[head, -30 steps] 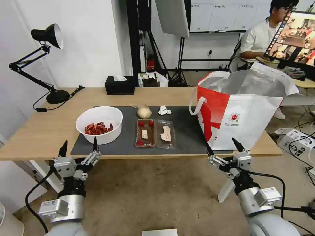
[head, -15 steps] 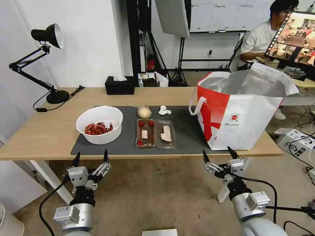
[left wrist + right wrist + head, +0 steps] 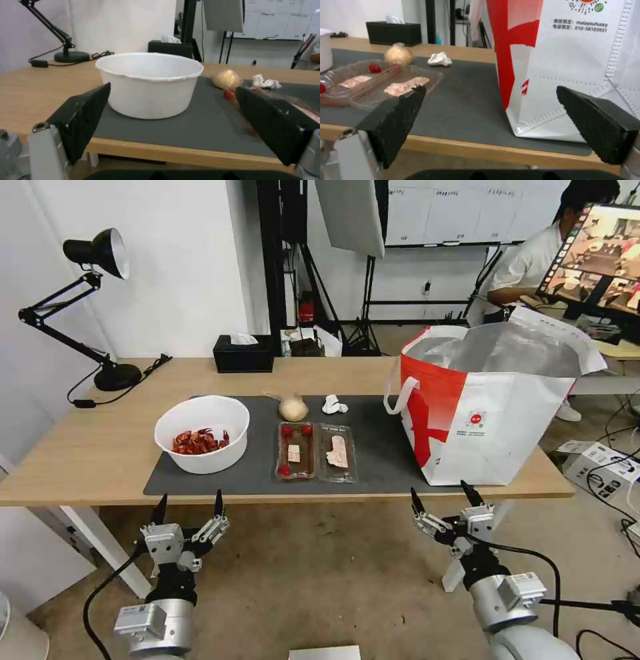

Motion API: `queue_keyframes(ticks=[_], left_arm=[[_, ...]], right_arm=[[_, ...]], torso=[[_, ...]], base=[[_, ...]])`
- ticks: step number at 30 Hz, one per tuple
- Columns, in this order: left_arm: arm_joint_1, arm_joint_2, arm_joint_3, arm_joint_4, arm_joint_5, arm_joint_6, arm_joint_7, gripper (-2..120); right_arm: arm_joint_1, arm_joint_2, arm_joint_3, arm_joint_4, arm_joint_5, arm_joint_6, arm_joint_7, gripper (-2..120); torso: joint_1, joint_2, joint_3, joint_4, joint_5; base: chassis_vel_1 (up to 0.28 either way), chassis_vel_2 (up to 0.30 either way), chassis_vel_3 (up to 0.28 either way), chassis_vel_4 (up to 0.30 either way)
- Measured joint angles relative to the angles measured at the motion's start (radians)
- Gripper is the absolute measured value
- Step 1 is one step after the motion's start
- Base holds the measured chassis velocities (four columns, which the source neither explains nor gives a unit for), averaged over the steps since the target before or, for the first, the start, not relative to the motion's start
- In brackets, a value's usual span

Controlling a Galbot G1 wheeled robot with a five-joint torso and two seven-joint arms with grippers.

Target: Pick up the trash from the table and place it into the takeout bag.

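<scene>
On the table's (image 3: 80,447) dark mat (image 3: 380,453) lies the trash: a white bowl (image 3: 202,433) of red crayfish shells, a clear hinged tray (image 3: 315,452) with scraps, a cream knotted bag (image 3: 293,407) and a crumpled tissue (image 3: 333,405). The takeout bag (image 3: 487,410), white and red with foil lining, stands open at the table's right end. My left gripper (image 3: 189,504) is held open above table height, just in front of the table's front edge, before the bowl (image 3: 150,82). My right gripper (image 3: 440,495) is open too, above table height in front of the takeout bag (image 3: 560,62), with the tray (image 3: 380,82) off to one side.
A black tissue box (image 3: 244,353) sits at the back of the table, and a black desk lamp (image 3: 93,307) stands at the back left with its cable. White table legs (image 3: 100,543) and bare floor lie under the front edge. Boxes and cables sit on the floor at right.
Both grippers have sunk lower and drawn back from the table's front edge, staying open. The left one also shifted right. Nothing on the table moved.
</scene>
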Motion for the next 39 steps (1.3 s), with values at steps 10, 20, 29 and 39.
queue_keyframes(ticks=[10, 20, 29, 39], left_arm=[[0.000, 0.003, -0.001, -0.003, -0.001, -0.001, 0.000, 100], [0.003, 0.002, 0.000, 0.000, -0.002, -0.002, -0.001, 100], [0.008, 0.002, -0.003, -0.001, -0.002, -0.011, 0.000, 100], [0.009, 0.004, -0.009, -0.002, -0.003, -0.011, 0.003, 100]], right_arm=[[-0.004, -0.008, 0.008, 0.005, 0.000, 0.001, -0.001, 100], [-0.006, -0.012, 0.010, 0.008, 0.001, 0.002, -0.001, 100], [-0.011, -0.016, 0.003, 0.010, 0.006, 0.003, -0.001, 100], [-0.001, -0.036, -0.051, 0.030, 0.219, -0.012, 0.023, 100]], torso=[[0.000, 0.000, 0.000, 0.0000, 0.0000], [0.000, 0.000, 0.000, 0.0001, 0.0000], [0.000, 0.000, 0.000, 0.0000, 0.0000], [0.000, 0.000, 0.000, -0.0001, -0.0001]], base=[[0.000, 0.000, 0.000, 0.000], [0.000, 0.000, 0.000, 0.000], [0.000, 0.000, 0.000, 0.000], [0.000, 0.000, 0.000, 0.000]])
